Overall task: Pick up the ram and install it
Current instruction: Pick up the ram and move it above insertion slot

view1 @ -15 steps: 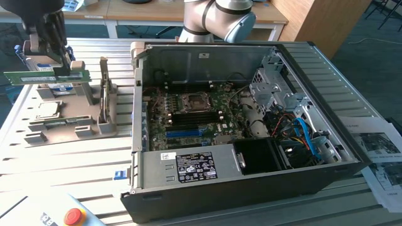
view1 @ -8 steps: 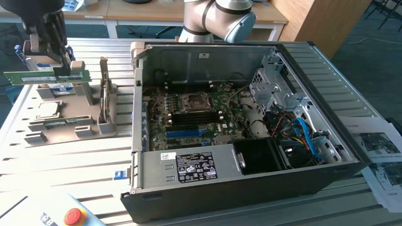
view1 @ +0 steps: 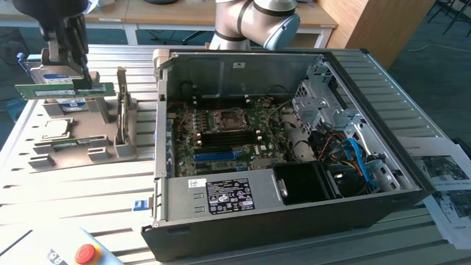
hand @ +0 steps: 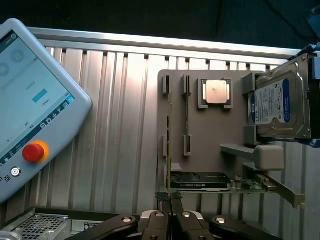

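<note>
- In the exterior view, the gripper (view1: 83, 81) is cut off by the upper frame edge. Its dark fingers cannot be told apart from one another.
- A short stretch of the ram (view1: 46, 91) is covered by those fingers. The rest of its green face and pale label is shown.
- In the wrist view, the ram (hand: 169, 145) is seen edge-on as a thin line, so no label or chips can be made out there.
- The gripper (hand: 170, 199) is clenched on the ram, with both fingertips pressed against its faces.
- The ram is held up above the grey fixture tray (view1: 81, 146), at the exterior view's left. It is outside the open computer case (view1: 294, 221).
- Its long axis lies level and runs across the exterior view from left to right, with the board standing on edge.
- It is gripped nearer its end on the exterior view's right, and the longer part juts toward the left.
- The hard drive (hand: 275, 107) and the teach pendant (hand: 30, 100) are each cut off by the wrist view's frame.
- The slots on the motherboard (view1: 228, 138) can be distinguished in the exterior view.
</note>
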`<state>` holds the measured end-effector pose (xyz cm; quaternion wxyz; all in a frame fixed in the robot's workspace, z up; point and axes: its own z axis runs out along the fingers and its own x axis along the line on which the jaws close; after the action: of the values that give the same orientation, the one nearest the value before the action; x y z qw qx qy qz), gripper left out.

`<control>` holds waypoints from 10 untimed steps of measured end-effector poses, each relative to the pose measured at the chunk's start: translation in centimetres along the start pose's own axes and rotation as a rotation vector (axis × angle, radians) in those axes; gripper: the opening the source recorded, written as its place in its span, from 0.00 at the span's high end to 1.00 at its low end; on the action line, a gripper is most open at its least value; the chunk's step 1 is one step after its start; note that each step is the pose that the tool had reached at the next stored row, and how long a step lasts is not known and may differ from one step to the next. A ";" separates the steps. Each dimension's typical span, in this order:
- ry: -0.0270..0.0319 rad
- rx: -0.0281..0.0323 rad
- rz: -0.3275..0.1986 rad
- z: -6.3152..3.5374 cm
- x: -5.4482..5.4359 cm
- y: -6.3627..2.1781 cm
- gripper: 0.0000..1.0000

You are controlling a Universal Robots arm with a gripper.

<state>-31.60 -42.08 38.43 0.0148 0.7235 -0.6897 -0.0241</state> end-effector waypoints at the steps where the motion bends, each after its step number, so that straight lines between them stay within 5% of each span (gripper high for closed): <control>1: 0.0001 -0.0001 0.000 -0.02 0.0 -0.23 0.88; 10: 0.0003 -0.0001 -0.002 -0.14 0.2 -2.37 0.88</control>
<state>-29.22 -42.19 38.43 0.0149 0.7241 -0.6891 -0.0241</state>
